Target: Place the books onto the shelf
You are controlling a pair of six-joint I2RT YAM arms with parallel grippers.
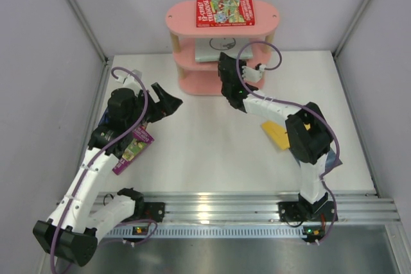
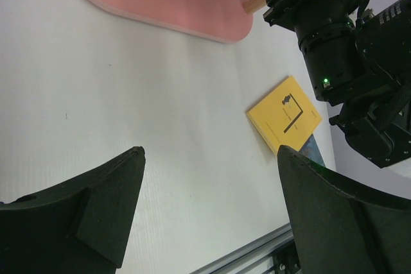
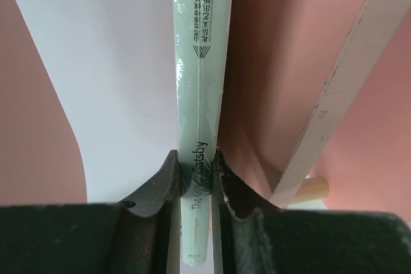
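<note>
Currently the right gripper point(image 3: 196, 170) is pinched tight on the spine of the pale green book point(image 3: 199, 62) — the book runs straight out from between its fingers into the pink shelf point(image 1: 183, 17), middle tier. Left gripper point(image 2: 210, 153) gapes wide, empty — yellow book point(image 2: 284, 115) lies flat beyond it. Red book point(image 1: 225, 12) on the top board.

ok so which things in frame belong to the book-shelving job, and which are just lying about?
Job: pink shelf; red book on its top board; grey-green book in the right gripper; yellow book, purple book and blue book on the table.
Not job: only the mounting rail.
</note>
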